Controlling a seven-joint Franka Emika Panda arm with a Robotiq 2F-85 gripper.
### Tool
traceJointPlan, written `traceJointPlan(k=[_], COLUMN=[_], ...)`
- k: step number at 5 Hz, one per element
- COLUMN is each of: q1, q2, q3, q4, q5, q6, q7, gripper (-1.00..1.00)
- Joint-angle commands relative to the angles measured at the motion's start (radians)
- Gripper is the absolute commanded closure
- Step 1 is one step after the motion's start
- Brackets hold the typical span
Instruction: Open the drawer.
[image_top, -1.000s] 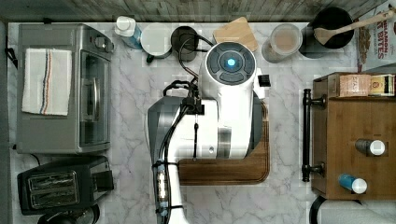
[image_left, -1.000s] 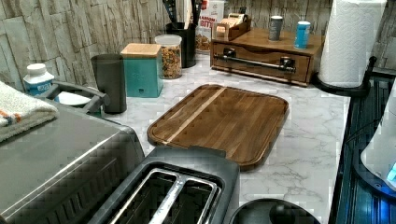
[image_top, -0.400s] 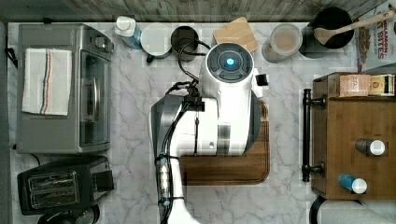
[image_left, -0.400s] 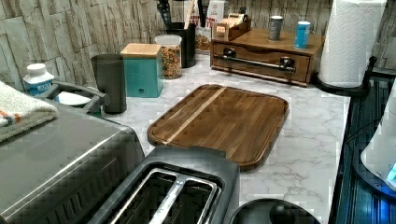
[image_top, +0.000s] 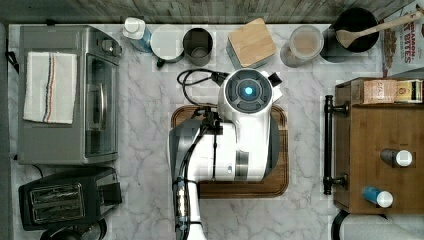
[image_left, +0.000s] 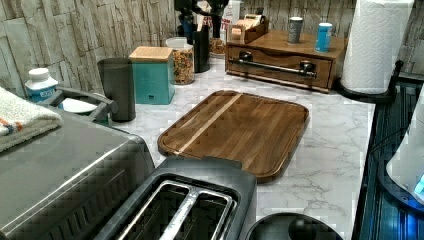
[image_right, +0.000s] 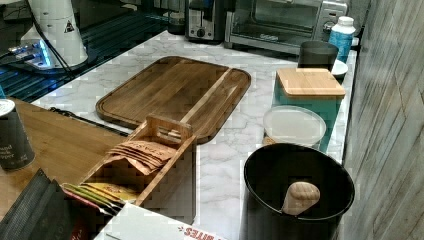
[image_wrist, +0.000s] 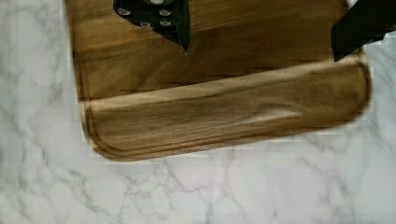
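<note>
A: Gripper (image_wrist: 261, 52) first. Fingers?

B: Wrist view: two dark fingers (image_wrist: 159, 18) set wide apart, nothing between them. Below them the wooden cutting board (image_wrist: 224, 116), its rounded end and juice groove, then bare marble counter (image_wrist: 233, 196).

A: So it's hanging over the board, not at the cabinet.

B: Yes. Top view: the white arm (image_top: 235, 145) sits over the board's middle. The gripper itself is hidden under the arm there.

A: Which way to the drawer?

B: Toward the top view's right. Going outward from the arm: the board's right edge, a strip of marble, then the black bar handle (image_top: 327, 145), then the drawer (image_left: 275, 75) behind it, set in the small wooden cabinet (image_top: 380, 130). The arm and the handle are well apart, with nothing standing between them.

A: Handle's axis?

B: Long axis runs up-down in the top view, parallel to the board's right edge, held on two posts, upper (image_top: 340, 108) and lower (image_top: 336, 181). In the left view the same bar lies level across the drawer front, past the board's far end.

A: Drawer state?

B: Front looks flush with the cabinet, so I judge it shut; nothing of the task is done yet.

A: What the move turns on?

B: My reading: travel toward the top view's right, with the fingers turned to straddle the bar across its thin section. The pull would then come back toward the board, square to the bar. Two small containers (image_top: 397, 158) (image_top: 377, 196) stand on the cabinet top, beyond the handle.
</note>
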Motion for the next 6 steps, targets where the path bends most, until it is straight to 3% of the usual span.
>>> traceJointPlan(k=[1,6], q1=[-0.127,-0.212], q2=[-0.066,-0.001], q3=[-0.12,-0.206], q4=[-0.148,-0.184], q5=[-0.05,-0.201], q6=[0.216,0.4], q7=[-0.225,-0.4], gripper=[-1.0,-1.0])
